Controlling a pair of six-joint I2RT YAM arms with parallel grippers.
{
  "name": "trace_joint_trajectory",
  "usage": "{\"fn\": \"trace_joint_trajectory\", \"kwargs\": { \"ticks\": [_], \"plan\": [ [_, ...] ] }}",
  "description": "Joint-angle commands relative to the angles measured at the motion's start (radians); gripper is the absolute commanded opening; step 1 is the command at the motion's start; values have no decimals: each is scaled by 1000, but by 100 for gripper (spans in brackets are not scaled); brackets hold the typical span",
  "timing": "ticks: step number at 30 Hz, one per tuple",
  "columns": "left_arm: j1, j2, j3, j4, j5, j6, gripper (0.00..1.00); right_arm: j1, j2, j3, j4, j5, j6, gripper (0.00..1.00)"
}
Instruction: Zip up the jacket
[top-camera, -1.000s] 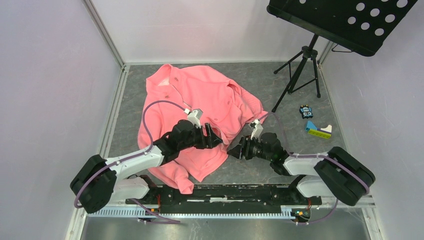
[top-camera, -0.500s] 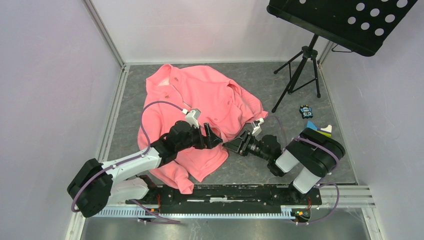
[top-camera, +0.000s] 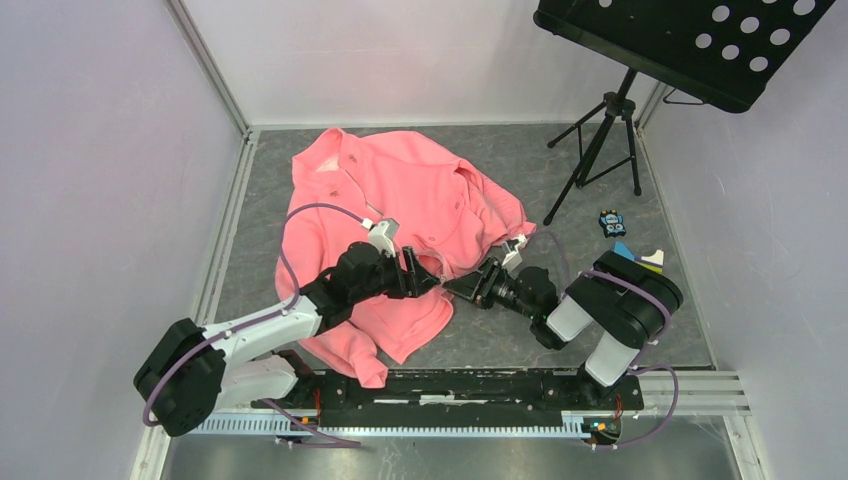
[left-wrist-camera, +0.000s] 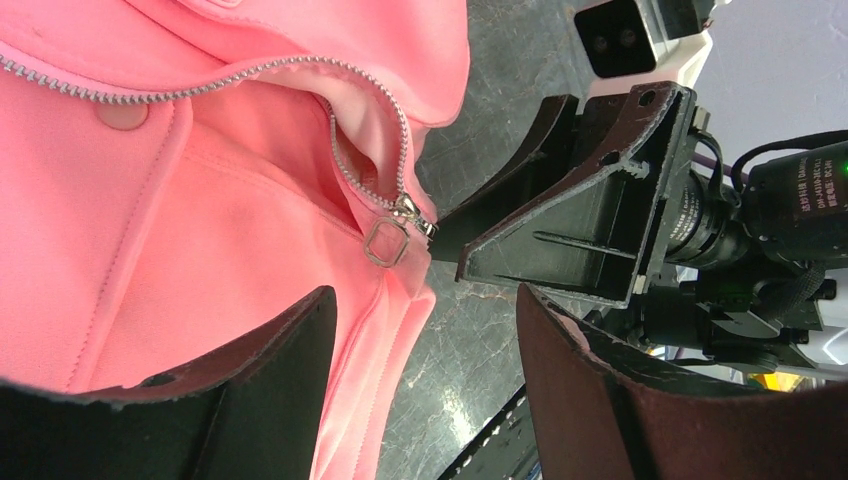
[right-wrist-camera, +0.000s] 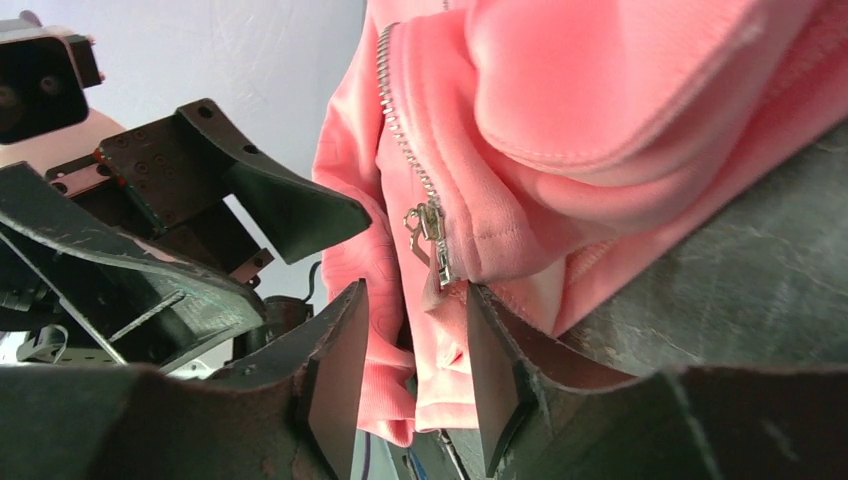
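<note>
Two-sided setup at soft fleece jacket (top-camera: 400, 180): left gripper (left-wrist-camera: 425, 295) splayed wide, empty, nine o'clock of metal zipper slider (left-wrist-camera: 405, 212); right gripper (top-camera: 455, 288) half-parted at zipper's bottom end, three o'clock.

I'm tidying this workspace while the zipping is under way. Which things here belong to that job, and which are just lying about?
For the job: jacket, zipper pull, left tool, right tool.

Lying about: music stand, small toy, blue and yellow block.
</note>
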Motion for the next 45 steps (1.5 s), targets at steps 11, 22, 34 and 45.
{"fn": "trace_joint_trajectory", "kwargs": {
  "ticks": [11,22,34,45],
  "plan": [
    [10,-39,-14,33,42,-5,71,-10,95,-48,159,72,198,47],
    [11,-40,-11,22,44,0,71,-39,133,-34,181,37,164,49],
    [21,-7,1,32,60,-10,78,-58,148,9,214,-1,89,7],
    [46,60,121,-64,65,161,79,-173,14,131,-179,-300,-345,0]
  ]
}}
